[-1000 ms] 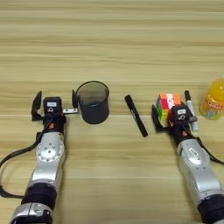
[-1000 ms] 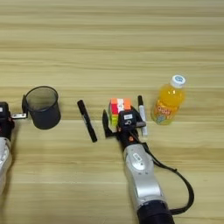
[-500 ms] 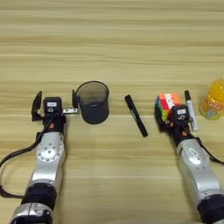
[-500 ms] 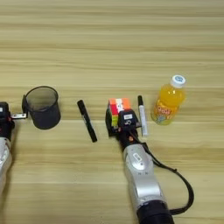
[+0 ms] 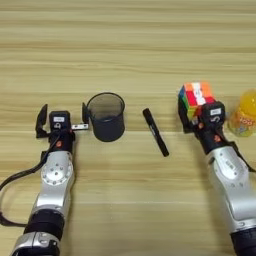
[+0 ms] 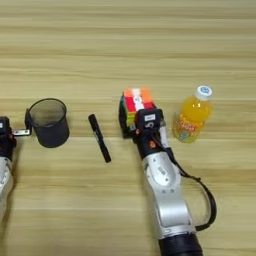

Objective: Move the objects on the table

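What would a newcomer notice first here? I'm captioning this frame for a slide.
The bright puzzle cube at centre-right, with the right end effector around it. Just right stands an orange drink bottle. Further left, a black mesh pen cup beside the open left end effector.

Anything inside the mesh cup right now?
Nothing shows in the cup: its dark inside looks empty from above, though the near wall hides part of the bottom. The marker lies on the table to its right; the left pincer is open beside the cup.
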Available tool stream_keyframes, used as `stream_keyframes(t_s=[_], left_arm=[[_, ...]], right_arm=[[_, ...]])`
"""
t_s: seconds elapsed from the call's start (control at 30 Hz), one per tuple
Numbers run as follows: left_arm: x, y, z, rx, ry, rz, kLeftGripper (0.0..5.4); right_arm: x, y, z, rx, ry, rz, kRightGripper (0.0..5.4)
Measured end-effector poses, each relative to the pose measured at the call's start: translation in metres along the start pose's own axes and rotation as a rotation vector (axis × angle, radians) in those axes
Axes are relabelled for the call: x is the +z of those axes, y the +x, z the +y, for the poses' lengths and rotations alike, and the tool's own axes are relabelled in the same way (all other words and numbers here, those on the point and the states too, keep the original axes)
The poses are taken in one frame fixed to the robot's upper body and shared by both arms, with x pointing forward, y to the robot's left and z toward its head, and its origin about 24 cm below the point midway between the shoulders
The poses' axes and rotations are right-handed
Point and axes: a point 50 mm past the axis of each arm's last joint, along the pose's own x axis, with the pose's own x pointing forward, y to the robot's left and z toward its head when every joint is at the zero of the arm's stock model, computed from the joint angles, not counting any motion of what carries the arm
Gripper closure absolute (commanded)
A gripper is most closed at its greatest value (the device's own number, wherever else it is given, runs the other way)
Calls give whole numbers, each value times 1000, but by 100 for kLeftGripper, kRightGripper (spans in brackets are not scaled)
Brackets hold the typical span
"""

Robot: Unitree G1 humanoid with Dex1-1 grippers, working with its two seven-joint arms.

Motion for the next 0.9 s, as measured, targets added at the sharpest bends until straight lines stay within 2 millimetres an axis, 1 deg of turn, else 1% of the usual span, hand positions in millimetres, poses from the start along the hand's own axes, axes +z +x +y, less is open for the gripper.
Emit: stream_keyframes(t_s=[0.07,0.13,0.23,0.3,0.4,0.47,0.57,0.6,0.63,0.67,0.9], left_arm=[[0,0,0,0,0,0,0],[0,0,0,0,0,1,0],[0,0,0,0,0,1,0],[0,0,0,0,0,1,0],[0,0,0,-1,0,0,0],[0,0,0,-1,0,0,0],[0,0,0,-1,0,0,0],[0,0,1,-1,1,-1,0],[0,0,1,-1,1,-1,0],[0,0,1,-1,1,-1,0],[0,0,1,-4,2,-2,0]], right_arm=[[21,1,-5,-11,-19,-66,207],[44,-2,-20,-53,-69,-138,207],[55,-5,-36,-108,-108,-156,207],[69,-12,-60,-193,-155,-185,207],[83,-22,-85,-287,-194,-214,207],[92,-37,-115,-411,-252,-210,207],[93,-46,-129,-475,-262,-198,207],[88,-51,-140,-514,-270,-151,207],[86,-52,-143,-524,-270,-137,207],[74,-57,-149,-549,-256,-74,207],[34,-61,-152,-549,-207,115,207]])
